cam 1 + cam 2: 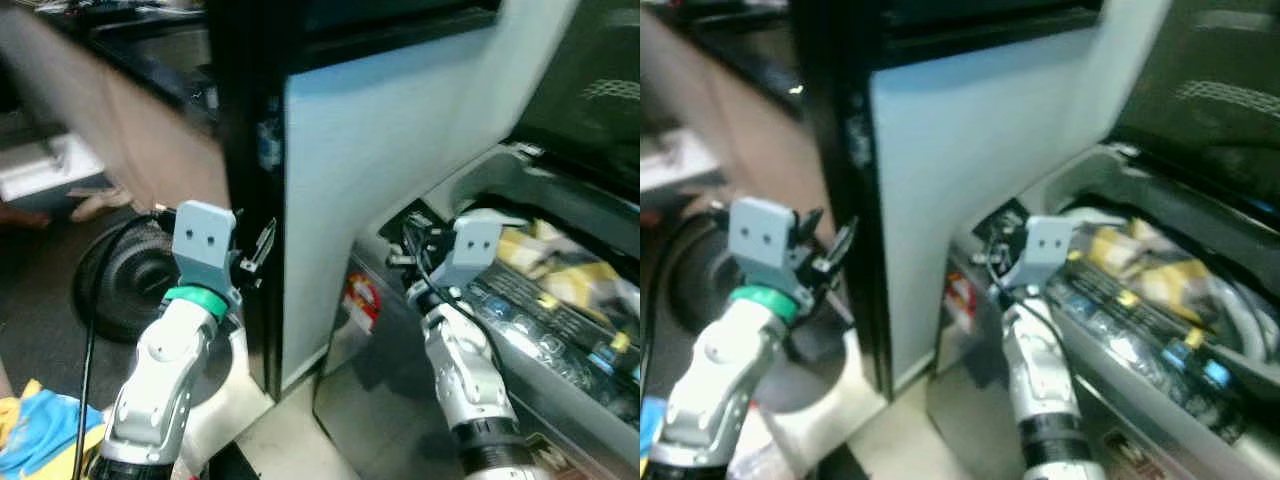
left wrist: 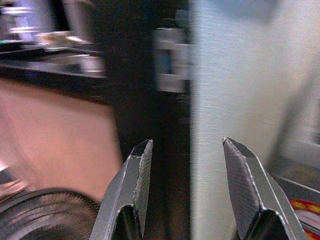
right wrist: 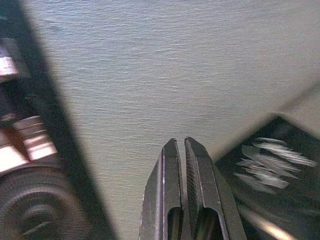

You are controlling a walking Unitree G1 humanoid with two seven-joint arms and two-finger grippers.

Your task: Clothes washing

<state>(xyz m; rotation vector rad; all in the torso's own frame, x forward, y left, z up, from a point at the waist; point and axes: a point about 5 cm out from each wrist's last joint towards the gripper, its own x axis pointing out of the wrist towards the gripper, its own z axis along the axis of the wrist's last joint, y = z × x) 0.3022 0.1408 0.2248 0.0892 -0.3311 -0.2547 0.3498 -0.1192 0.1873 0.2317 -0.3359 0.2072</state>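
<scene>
Blurred kitchen-like surroundings fill the head views, with a tall pale panel (image 1: 400, 180) edged in black at centre and a round black fan (image 1: 125, 280) on the floor at lower left; the top-loading washing machine (image 1: 560, 330) sits at the right of the frame, grey-rimmed, lid up, its tub showing yellow and white clothes (image 1: 555, 265); the left gripper (image 2: 187, 165) hangs with fingers spread before the panel's dark edge; the right gripper (image 3: 183, 170), fingers pressed together, hovers near the machine's left rim.
</scene>
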